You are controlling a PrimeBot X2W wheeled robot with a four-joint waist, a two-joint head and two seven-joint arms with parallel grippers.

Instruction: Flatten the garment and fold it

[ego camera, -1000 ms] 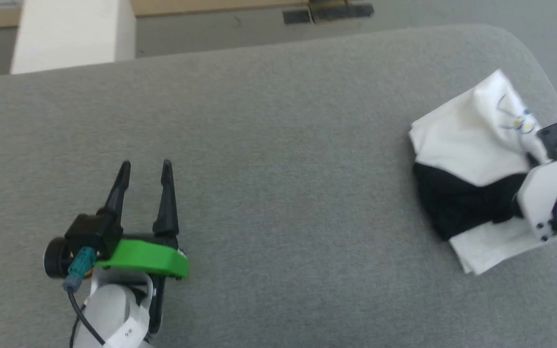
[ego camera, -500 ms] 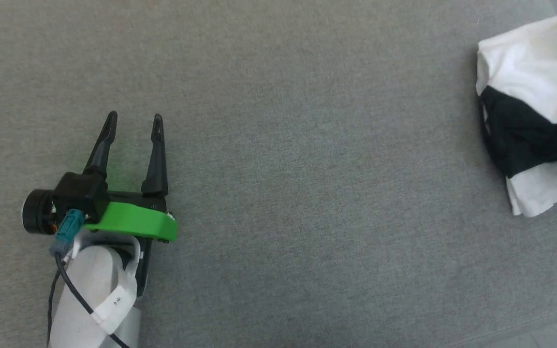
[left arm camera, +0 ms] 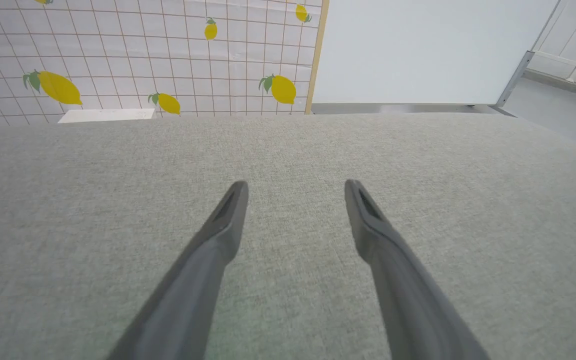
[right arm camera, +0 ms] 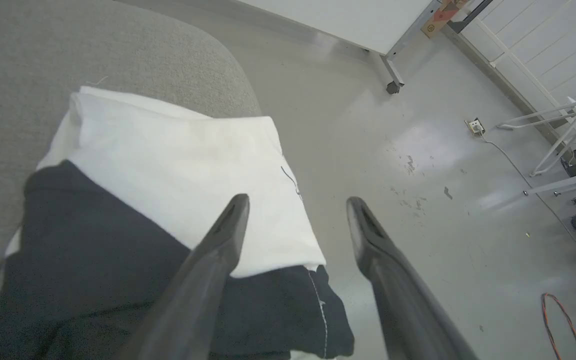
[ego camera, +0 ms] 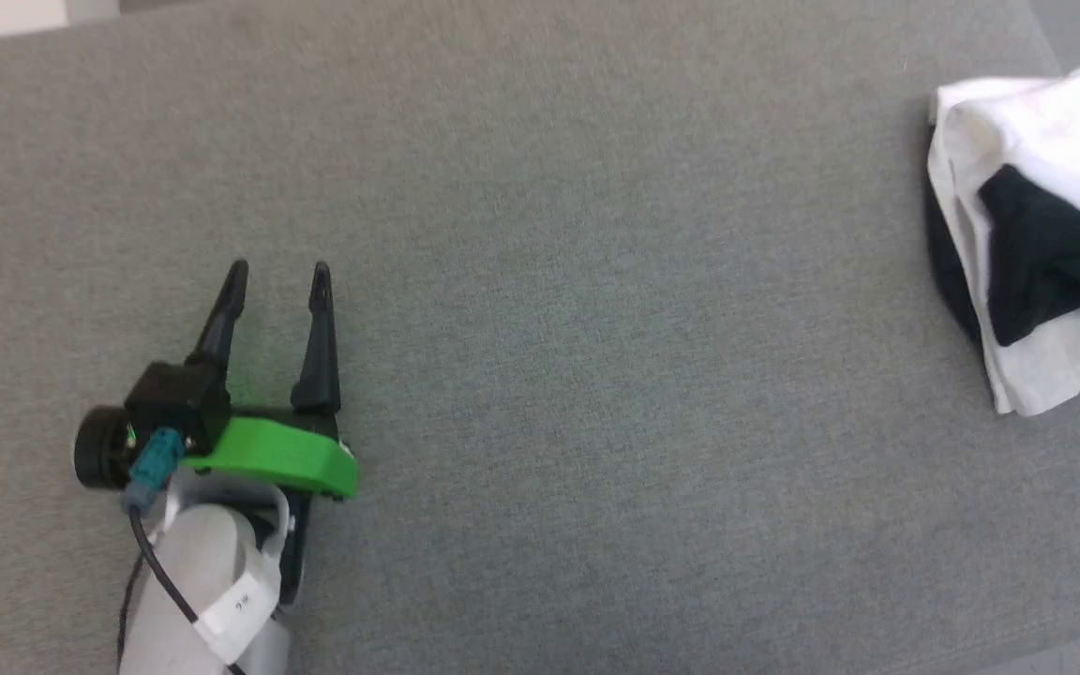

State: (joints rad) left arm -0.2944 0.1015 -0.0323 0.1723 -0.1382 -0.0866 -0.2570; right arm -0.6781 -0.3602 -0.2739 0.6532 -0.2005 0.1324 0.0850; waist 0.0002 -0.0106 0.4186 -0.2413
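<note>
The garment [ego camera: 1037, 234] lies bunched in a folded heap at the far right of the grey cloth surface [ego camera: 596, 328], white with a black part on top. In the right wrist view the garment [right arm camera: 168, 180] sits by the surface's rounded corner, partly hanging over the edge. My right gripper [right arm camera: 295, 200] is open just above the garment's outer edge, with nothing between its fingers. My left gripper [ego camera: 277, 277] rests open at the lower left, far from the garment. Bare grey surface lies under the left gripper [left arm camera: 295, 185].
The surface's rounded corner [right arm camera: 238, 85] drops to a pale floor [right arm camera: 418, 150] right beside the garment. A table leg [right arm camera: 393, 85] and cables [right arm camera: 563, 310] are on that floor. A lemon-patterned wall [left arm camera: 143, 55] stands beyond the far edge.
The head camera has shifted. The right wrist that stood over the garment has left the picture. The garment has changed shape, its black part now on top. The left gripper has stayed open.
</note>
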